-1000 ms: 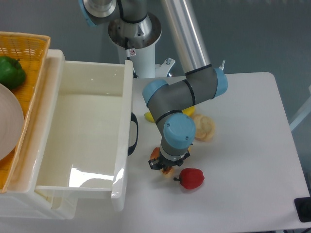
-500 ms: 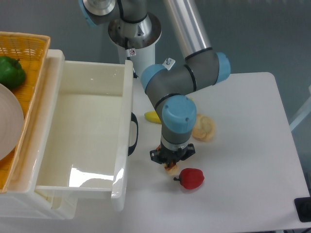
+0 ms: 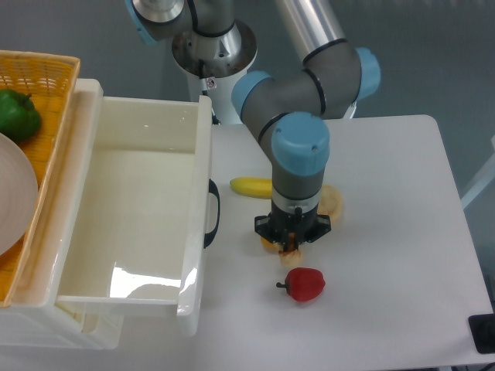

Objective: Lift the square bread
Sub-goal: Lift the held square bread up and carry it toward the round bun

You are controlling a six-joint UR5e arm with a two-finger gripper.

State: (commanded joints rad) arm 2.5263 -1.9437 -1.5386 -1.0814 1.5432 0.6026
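My gripper (image 3: 291,239) points straight down over the table, just above and left of the red pepper. It is shut on the square bread (image 3: 269,243). Only orange-brown bits of the bread show between and just below the fingers; the rest is hidden by the gripper body. I cannot tell whether the bread still touches the table top.
A red toy pepper (image 3: 305,284) lies just below the gripper. A round pale bun (image 3: 333,203) sits right behind the wrist, and a yellow toy (image 3: 250,186) to its left. A white bin (image 3: 139,209) stands left, with a wicker basket (image 3: 46,73) holding a green pepper (image 3: 17,113).
The gripper has moved up, and slightly right and toward the back of the table, and the bread has gone right and back with it, away from the bin and the red pepper.
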